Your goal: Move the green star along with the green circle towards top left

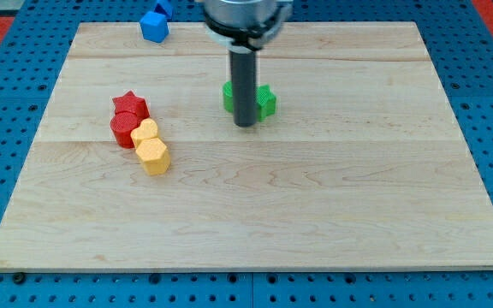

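The green star [266, 101] and green circle [228, 96] sit side by side at the board's 12 o'clock, half hidden behind my rod; my tip [245, 125] rests just at their 6 o'clock. No claw here, only the rod. They look light, rigid, likely slippery; I'd push from the star's 4 o'clock. Open wood lies toward 10 o'clock, short of the blue block [154, 26] at the edge.
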Available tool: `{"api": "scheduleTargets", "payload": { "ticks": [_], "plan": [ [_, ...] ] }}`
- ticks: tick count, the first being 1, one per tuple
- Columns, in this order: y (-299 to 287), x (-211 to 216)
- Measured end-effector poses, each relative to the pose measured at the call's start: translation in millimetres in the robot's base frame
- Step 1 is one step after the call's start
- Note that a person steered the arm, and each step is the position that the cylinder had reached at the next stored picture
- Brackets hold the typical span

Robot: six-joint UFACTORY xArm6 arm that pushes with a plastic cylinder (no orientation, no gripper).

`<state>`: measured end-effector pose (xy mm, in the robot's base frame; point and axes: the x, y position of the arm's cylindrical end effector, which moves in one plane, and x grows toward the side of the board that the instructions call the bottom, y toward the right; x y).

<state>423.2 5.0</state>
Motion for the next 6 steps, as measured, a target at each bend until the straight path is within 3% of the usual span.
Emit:
{"api": "scheduleTargets", "payload": {
  "ticks": [1,2,3,5,6],
  "plan": [
    [38,16],
    [73,-12],
    [42,-26],
    [-83,-41],
    [-81,-25]
  ]
}}
